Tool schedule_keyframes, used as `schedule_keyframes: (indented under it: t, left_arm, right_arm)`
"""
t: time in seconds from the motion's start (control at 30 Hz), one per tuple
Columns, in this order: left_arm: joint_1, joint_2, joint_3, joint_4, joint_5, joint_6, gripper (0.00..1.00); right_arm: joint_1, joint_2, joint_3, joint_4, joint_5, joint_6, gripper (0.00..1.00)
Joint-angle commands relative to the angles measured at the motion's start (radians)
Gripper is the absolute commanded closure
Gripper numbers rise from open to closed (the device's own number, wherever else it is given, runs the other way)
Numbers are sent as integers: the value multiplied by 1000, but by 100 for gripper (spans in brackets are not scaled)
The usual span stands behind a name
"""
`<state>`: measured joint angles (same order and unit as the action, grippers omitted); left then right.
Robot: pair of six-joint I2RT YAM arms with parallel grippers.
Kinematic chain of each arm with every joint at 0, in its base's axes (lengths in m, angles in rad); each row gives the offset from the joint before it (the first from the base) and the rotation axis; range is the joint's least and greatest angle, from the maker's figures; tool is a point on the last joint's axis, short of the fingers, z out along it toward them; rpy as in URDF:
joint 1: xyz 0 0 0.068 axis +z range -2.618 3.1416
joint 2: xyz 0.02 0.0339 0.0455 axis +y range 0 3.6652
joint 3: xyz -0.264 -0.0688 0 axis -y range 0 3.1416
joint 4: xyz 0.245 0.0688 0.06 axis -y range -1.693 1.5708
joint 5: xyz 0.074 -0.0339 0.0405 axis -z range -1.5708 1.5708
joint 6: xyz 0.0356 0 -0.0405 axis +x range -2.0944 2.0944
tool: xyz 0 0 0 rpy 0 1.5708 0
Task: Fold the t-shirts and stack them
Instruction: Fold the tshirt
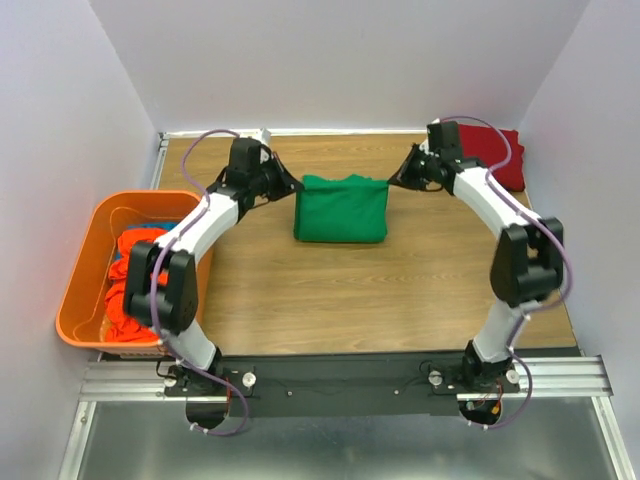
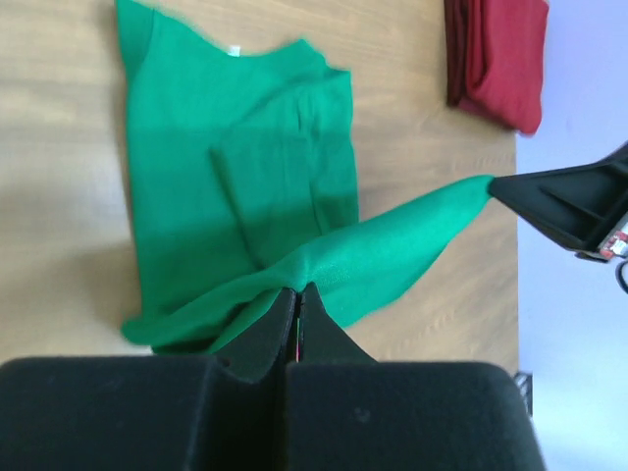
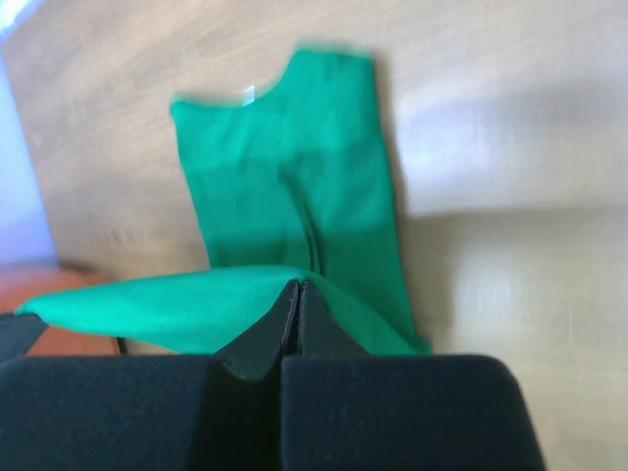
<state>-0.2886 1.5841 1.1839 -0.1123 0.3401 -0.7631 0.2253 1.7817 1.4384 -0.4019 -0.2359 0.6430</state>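
A bright green t-shirt [image 1: 340, 210] lies part folded at the middle back of the table. My left gripper [image 1: 296, 185] is shut on its far left corner, and my right gripper [image 1: 391, 181] is shut on its far right corner. The far edge is lifted and stretched between them. The left wrist view shows the green shirt [image 2: 235, 186] pinched at my left gripper [image 2: 297, 291]. The right wrist view shows the green shirt [image 3: 294, 186] pinched at my right gripper [image 3: 298, 287]. A folded dark red t-shirt [image 1: 497, 152] lies at the back right corner. Orange-red shirts [image 1: 128, 280] fill the bin.
An orange plastic bin [image 1: 85, 270] stands off the table's left edge, with a bit of blue cloth [image 1: 165, 232] showing in it. Walls close in the back and both sides. The dark red shirt also shows in the left wrist view [image 2: 500, 54].
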Motion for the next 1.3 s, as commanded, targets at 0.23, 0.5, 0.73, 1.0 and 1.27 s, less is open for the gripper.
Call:
schedule_keyframes:
  t: [0.23,0.5,0.73,1.0,1.27]
  left_arm:
    - [88,574,425,216,83,-71,100]
    - [100,771,588,258,120,-93,100]
    - [114,800,556,244,96,-88,100]
    - [69,680,261,269,20,-143,100]
    - [-55,426,-168,365,-68,-200,100]
  right_arm:
    - [-63,628,587,63,-180,10,99]
    - [-66,874,823,71,-207,15,96]
    - [-67,889,814,100,-233,26,95]
    - [-61,678,415,169,-163,55,97]
    - [-60,286,-307,439,-122,156,98]
